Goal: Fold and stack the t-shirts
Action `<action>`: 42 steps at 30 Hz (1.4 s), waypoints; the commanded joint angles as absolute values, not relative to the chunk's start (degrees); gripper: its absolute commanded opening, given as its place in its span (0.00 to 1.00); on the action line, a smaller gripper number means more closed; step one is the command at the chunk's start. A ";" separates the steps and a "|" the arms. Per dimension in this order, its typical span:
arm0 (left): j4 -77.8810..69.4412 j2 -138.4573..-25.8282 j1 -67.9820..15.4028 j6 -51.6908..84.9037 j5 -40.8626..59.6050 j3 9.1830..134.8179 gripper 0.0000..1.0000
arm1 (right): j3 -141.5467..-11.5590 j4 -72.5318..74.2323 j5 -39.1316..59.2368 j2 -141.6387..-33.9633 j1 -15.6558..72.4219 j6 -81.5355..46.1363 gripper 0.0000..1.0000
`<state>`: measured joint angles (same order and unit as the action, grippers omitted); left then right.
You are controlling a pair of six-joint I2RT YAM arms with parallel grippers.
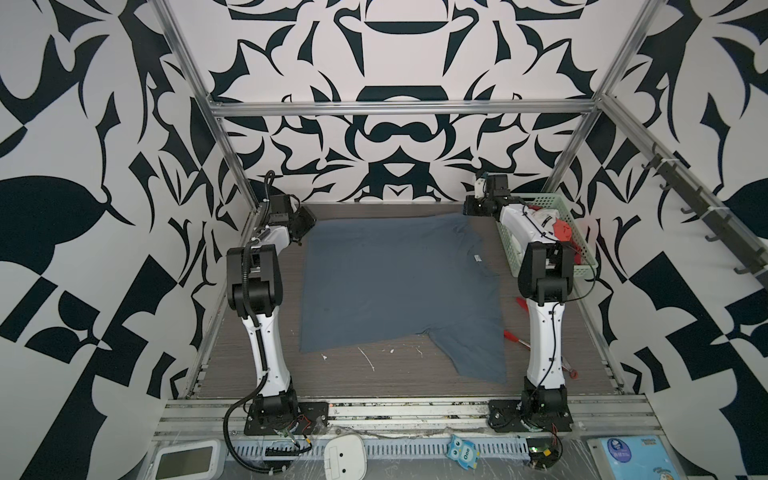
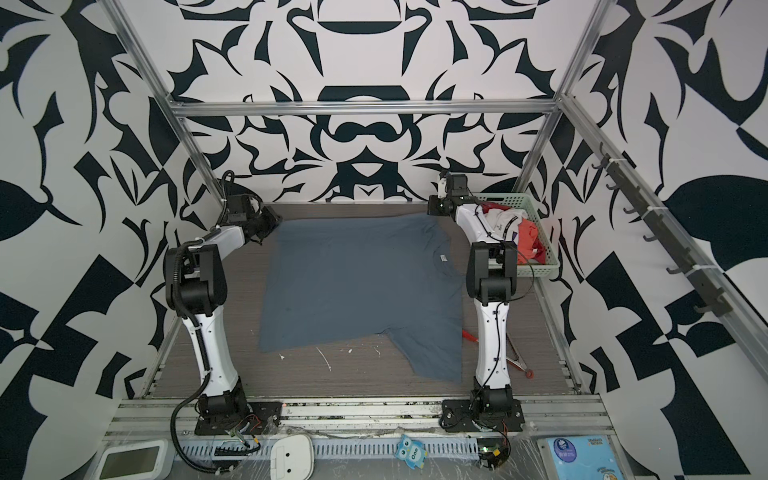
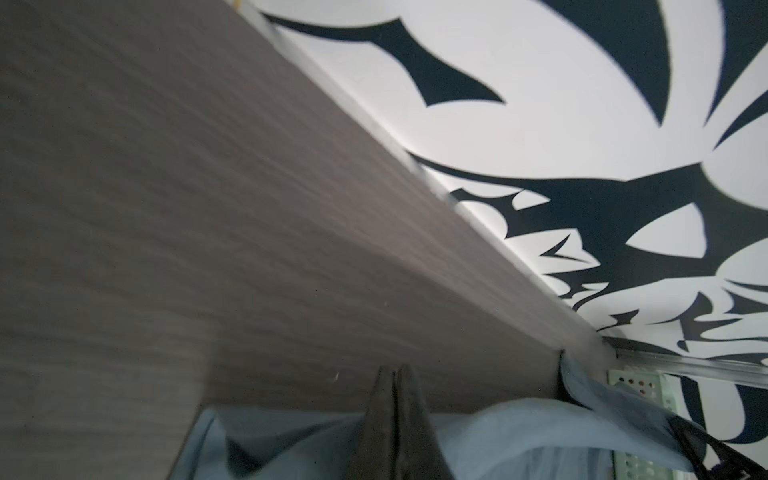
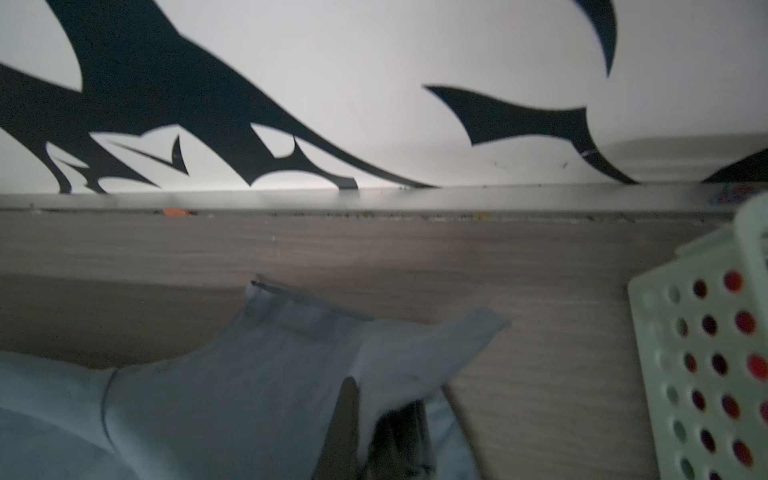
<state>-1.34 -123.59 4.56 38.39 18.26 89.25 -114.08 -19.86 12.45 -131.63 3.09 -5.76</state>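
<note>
Blue-grey shirt (image 1: 395, 282) lay spread on the desk (image 1: 353, 374) between the two arms in both top views, one sleeve pointing toward the near edge. Its collar side faced the basket (image 1: 511, 245).

Left gripper (image 1: 307, 226) sat at the shirt's far left corner. In the left wrist view its fingers (image 3: 395, 399) were pressed together, cloth rising on both sides: clenched on the shirt.

Right gripper (image 1: 465, 212) sat at the far right corner, just beside the basket. In the right wrist view the far sleeve was lifted off the desk and draped over the gripper (image 4: 378, 411): clenched on the shirt.

The shirt's far edge ran straight between the two grippers. White cloth (image 2: 503, 220) and red-orange cloth (image 2: 530, 239) lay bunched in the basket.
</note>
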 commanded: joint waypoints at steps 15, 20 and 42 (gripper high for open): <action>-7.10 -105.62 4.81 37.00 14.37 65.18 0.00 | -88.30 -13.01 8.14 -112.00 4.19 -2.25 0.00; -7.64 -104.60 4.83 37.26 12.92 61.64 0.00 | -84.02 -12.42 6.65 -111.06 4.40 -2.39 0.00; -4.85 -94.36 4.83 39.55 7.22 50.96 0.45 | -70.59 -8.58 -2.88 -97.06 4.31 -7.59 0.49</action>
<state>-6.92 -97.14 4.60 38.89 10.13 51.66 -70.39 -10.85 -0.19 -100.64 4.36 -5.19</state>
